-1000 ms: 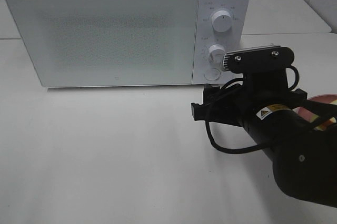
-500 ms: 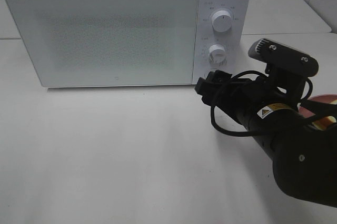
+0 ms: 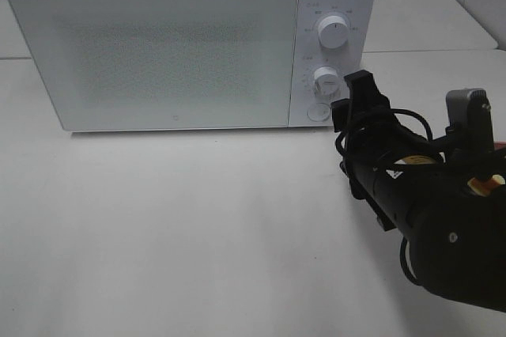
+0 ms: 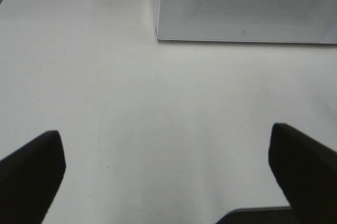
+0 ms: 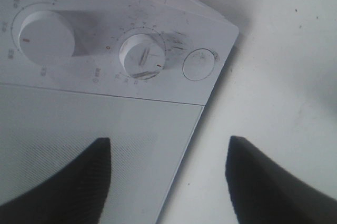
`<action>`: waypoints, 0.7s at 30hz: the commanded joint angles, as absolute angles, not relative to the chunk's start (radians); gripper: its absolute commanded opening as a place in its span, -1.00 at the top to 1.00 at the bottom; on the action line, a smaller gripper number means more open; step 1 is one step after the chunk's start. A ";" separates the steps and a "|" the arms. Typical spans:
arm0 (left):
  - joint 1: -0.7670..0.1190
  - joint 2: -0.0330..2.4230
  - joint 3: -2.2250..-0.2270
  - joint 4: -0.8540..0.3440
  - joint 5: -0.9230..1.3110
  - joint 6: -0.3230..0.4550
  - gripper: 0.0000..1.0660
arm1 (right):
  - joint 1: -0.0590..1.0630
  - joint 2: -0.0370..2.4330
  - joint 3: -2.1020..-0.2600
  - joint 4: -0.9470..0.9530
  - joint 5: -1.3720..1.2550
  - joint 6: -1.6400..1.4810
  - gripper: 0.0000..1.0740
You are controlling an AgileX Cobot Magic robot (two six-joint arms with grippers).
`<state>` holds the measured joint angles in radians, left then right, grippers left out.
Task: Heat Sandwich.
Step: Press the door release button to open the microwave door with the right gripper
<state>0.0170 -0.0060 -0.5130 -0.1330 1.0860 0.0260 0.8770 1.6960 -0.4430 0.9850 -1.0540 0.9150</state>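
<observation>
Over the last second the right tool [image 5: 168, 144] is rolled onto its side and brought close to the round white button [image 3: 318, 111] low on the control panel of the white box-shaped microwave oven [image 3: 158, 44], whose door is shut. Its fingers are seen apart and empty. The left tool [image 4: 164, 132] is held wide apart over the white tabletop [image 3: 158, 234]. The sandwich is largely hidden behind the right arm, outside the oven. A door-release press is judged to be in hand.

Faint print around microwave [image 3: 158, 44] dials [image 5: 141, 57], too blurred to read
</observation>
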 commanded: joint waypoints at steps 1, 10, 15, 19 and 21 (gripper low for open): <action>0.019 -0.028 -0.514 -0.139 1.072 0.027 -0.83 | 0.881 1.695 -0.450 0.980 -1.049 1.040 0.13; 0.019 -0.028 -0.514 -0.139 1.072 0.027 -0.83 | 0.876 1.695 -0.450 0.980 -1.048 1.047 1.00; 0.019 -0.028 -0.514 -0.139 1.072 0.027 -0.83 | 0.875 1.721 -0.450 0.980 -1.052 1.109 1.00; 0.019 -0.028 -0.514 -0.139 1.072 0.027 -0.83 | 0.875 1.769 -0.450 0.979 -1.052 1.152 1.00; 0.019 -0.028 -0.514 -0.139 1.072 0.027 -0.83 | 0.875 1.802 -0.450 0.976 -1.052 1.189 1.00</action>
